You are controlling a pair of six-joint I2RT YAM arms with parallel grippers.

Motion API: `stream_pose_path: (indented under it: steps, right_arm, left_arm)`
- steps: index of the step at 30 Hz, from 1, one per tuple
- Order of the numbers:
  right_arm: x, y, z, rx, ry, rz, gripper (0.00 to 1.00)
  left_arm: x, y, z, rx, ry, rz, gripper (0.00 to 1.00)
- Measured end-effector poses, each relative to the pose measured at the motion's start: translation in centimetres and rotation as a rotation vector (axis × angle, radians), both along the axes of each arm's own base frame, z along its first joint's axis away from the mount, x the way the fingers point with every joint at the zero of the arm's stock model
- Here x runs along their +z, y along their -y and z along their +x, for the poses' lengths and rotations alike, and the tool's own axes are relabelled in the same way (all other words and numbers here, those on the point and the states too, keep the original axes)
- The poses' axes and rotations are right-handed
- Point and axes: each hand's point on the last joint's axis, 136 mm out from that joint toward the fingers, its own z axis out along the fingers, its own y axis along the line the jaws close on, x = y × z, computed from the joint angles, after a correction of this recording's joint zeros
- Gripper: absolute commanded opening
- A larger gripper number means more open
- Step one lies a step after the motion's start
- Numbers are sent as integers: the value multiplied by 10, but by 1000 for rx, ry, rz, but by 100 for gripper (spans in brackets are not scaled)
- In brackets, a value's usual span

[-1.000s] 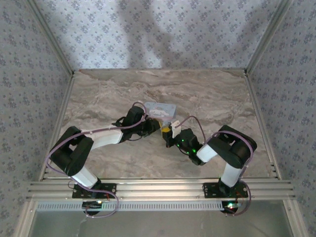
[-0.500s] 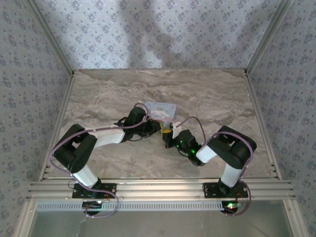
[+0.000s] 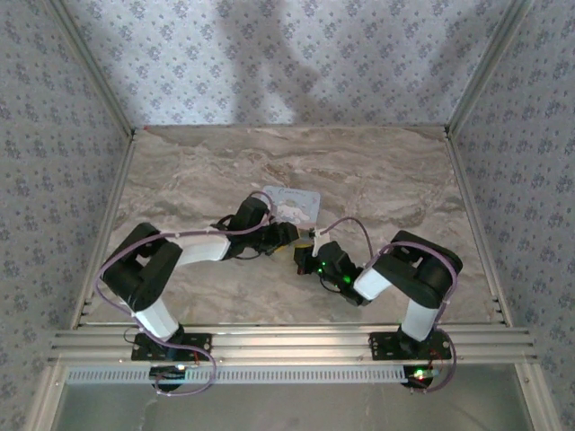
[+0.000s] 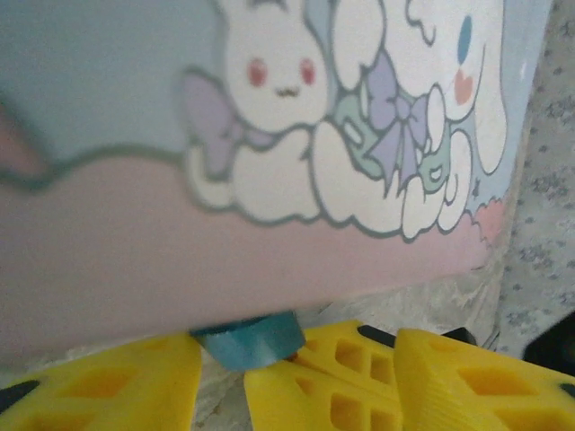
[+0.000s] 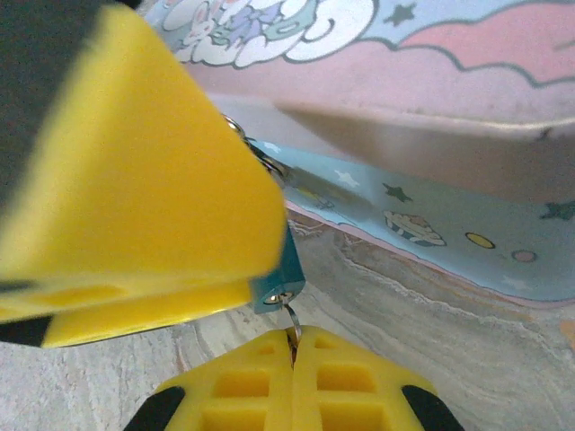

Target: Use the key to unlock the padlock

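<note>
Right wrist view: the right end effector pinches the key in the padlock under the tin box, presumably to turn it, while the left end effector stands spread around the padlock.

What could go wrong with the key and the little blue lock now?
The left gripper stands open, not clamping the padlock, so the lock may swing when the key turns. The right gripper pinches the thin key only at its very tip, so it might slip out.
</note>
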Motion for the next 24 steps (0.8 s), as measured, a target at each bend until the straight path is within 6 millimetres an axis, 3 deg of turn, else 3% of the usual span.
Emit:
stream_pose_path:
  steps: [4,7,13,24]
  right_arm:
    - [0,-3,1,-16,-35,26,0]
    - [-1,-5,0,-28,-72,53,0]
    - [1,-13,-1,-42,-153,130,0]
    - [12,-23,-3,-67,-272,225,0]
  left_arm:
    - [17,-16,2,32,34,-23,85]
    - [27,-30,1,68,56,-45,91]
    - [16,-44,-10,126,24,-87,89]
    - [21,-37,-4,183,5,-196,74]
